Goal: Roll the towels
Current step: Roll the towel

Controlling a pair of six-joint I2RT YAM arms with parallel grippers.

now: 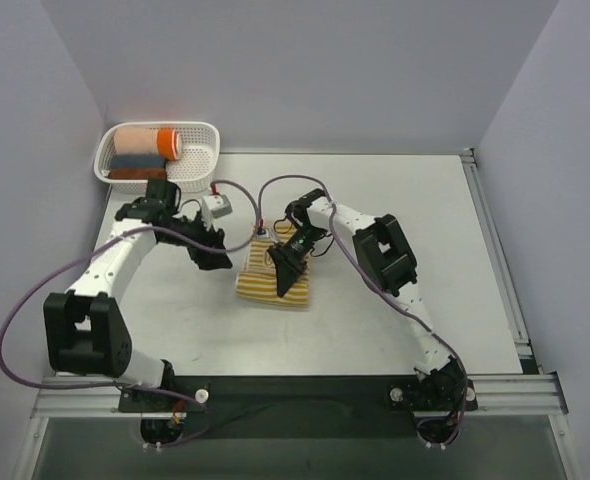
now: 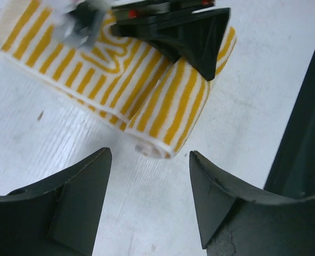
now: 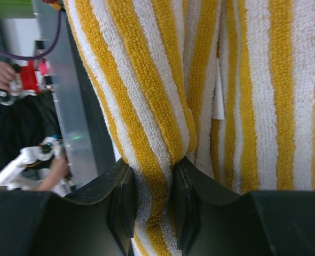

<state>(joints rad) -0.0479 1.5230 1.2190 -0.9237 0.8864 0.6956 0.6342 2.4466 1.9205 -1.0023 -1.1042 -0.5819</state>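
White table [image 1: 415, 260] under towel [image 1: 255, 285]: wrist views alone show right gripper [image 3: 152, 178] pinching it, left gripper [image 2: 150, 157] spread, probably clear.

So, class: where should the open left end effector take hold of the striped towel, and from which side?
Probably the folded near end of the striped towel, approached from its left, low over the table, where the left end effector faces it with jaws open. That edge lies free and thick; the right end effector pinches a fold farther along.
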